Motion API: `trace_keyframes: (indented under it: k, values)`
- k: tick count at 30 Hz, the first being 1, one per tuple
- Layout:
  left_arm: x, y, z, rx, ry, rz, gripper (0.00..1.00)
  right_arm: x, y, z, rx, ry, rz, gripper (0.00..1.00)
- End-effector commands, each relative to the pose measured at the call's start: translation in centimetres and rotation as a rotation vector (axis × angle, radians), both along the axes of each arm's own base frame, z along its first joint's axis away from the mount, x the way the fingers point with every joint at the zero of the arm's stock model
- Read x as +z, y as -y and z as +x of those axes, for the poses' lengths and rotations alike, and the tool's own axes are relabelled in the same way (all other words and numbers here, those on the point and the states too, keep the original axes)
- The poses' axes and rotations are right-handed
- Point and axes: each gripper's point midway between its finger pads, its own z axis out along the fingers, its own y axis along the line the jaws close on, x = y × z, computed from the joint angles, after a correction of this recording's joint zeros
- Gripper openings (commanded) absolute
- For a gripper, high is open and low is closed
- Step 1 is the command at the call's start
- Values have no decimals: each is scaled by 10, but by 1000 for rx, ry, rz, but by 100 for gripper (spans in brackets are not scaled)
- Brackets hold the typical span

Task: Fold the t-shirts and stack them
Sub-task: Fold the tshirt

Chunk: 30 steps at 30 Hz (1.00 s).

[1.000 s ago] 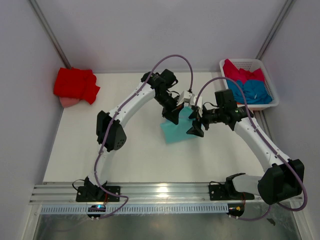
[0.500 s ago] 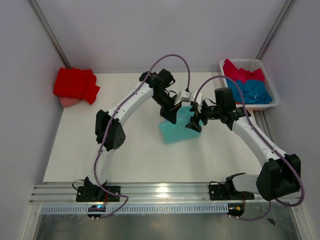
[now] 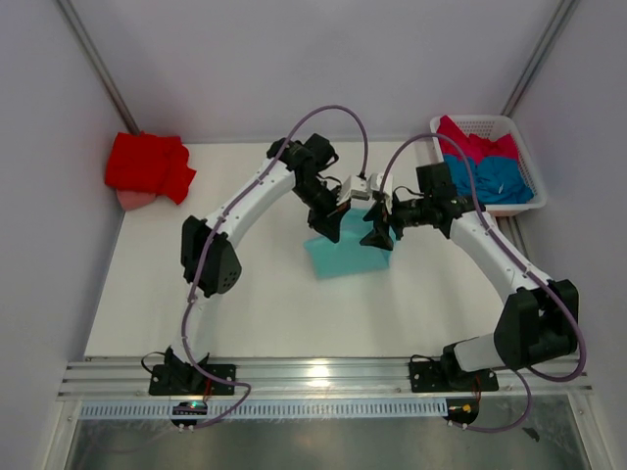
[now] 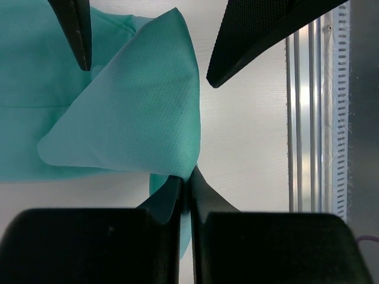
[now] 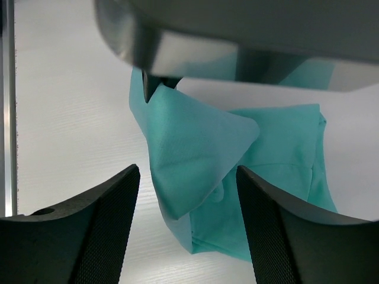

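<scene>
**Left gripper pinches a corner of the mint-teal shirt; right gripper gapes over it**

The mint-teal t-shirt (image 3: pixel 343 259) lies partly folded in the middle of the table (image 3: pixel 245 294). One triangular flap is lifted over the rest of the cloth. The left gripper (image 4: pixel 185 180) has its jaws pressed together on the tip of that flap, and the cloth fans out from the pinch. The right gripper (image 5: pixel 187 168) faces it from the other side with its jaws spread wide and nothing in them. The raised flap lies in the gap between its fingers without touching either.

Both grippers crowd over the same end of the shirt, so much of it is hidden from above.

A red t-shirt (image 3: pixel 147 164) sits bunched at the far left corner of the table, well apart. At the far right, a white basket (image 3: pixel 470 124) holds a crimson-pink t-shirt (image 3: pixel 475 145) and a blue t-shirt (image 3: pixel 500 181).
</scene>
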Motion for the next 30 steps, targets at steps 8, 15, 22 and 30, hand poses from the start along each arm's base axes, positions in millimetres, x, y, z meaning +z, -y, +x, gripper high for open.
trace_keyframes:
  k: [8,15,22,30]
  values:
    - [7,26,-7,0,-31,-17,1,48,37,12,-388,124,-43,86]
    - [-23,47,27,16,47,-34,1,83,106,38,-885,246,-79,91]
    - [-45,61,65,78,148,-41,1,88,124,23,-903,317,-147,93]
    - [-50,75,126,213,348,-66,1,54,118,15,-835,295,-175,93]
